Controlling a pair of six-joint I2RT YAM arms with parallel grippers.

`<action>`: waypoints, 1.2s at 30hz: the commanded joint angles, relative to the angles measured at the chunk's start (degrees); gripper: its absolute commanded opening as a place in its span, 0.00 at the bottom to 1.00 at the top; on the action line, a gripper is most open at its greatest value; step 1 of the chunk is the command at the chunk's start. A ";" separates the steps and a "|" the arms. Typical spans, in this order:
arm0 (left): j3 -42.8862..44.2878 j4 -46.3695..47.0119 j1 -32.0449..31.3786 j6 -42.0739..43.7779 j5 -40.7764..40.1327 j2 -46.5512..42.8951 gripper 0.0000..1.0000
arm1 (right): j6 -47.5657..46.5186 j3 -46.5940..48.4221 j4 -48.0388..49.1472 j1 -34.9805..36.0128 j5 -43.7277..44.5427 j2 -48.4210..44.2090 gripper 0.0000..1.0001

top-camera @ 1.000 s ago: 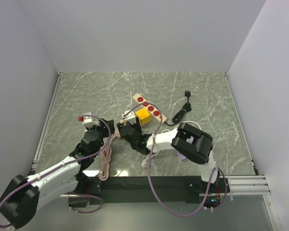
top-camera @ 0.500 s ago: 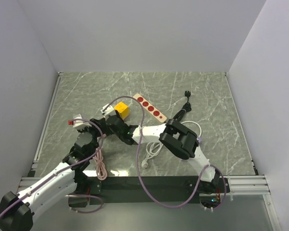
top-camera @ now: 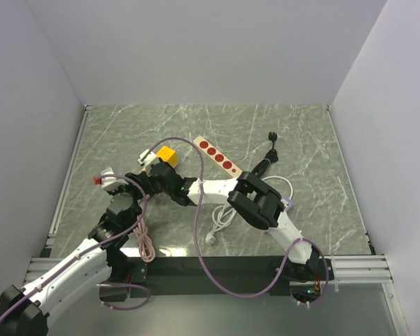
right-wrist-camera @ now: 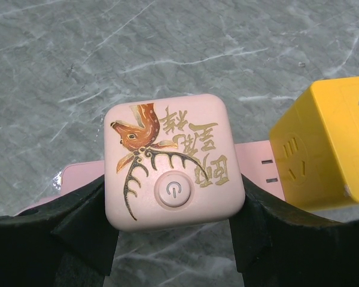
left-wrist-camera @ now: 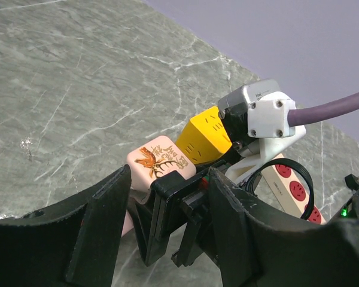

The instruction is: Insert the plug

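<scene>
The yellow plug (right-wrist-camera: pixel 323 149) stands on a flat pink power strip (right-wrist-camera: pixel 260 162), right beside a pink cube (right-wrist-camera: pixel 173 161) printed with a deer and a power button. How deep the plug sits I cannot tell. My right gripper (right-wrist-camera: pixel 173 206) is shut on that cube, one finger on each side. From above, the plug (top-camera: pixel 166 155) is left of centre, with my right gripper (top-camera: pixel 154 173) just below it. My left gripper (left-wrist-camera: pixel 170 182) is part open above the table, holding nothing. A pink sliver shows beyond its left finger, and the right gripper's black fingers hide the rest.
A beige power strip (top-camera: pixel 217 155) with red sockets lies to the right of the plug. A black cord with its plug (top-camera: pixel 269 150) lies beyond it. A white cable (top-camera: pixel 220 217) loops under the right arm. A pink cord (top-camera: pixel 145 234) trails toward the near edge.
Both grippers have moved left together, the right one carrying the pink cube, the strip and the yellow plug away from the beige power strip. The right arm has stretched further across.
</scene>
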 commanded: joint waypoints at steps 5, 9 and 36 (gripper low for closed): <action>2.75 -4.81 -1.29 -1.17 6.01 2.69 0.61 | -2.07 -1.62 -11.29 3.17 -13.31 2.18 0.43; 2.84 -5.95 -1.29 -1.52 6.10 2.26 0.61 | -2.42 -1.36 -10.59 3.00 -12.96 1.30 0.53; 4.25 -6.48 -1.29 -0.55 3.99 3.75 0.62 | -2.59 -24.10 4.35 0.80 -11.56 -23.91 0.96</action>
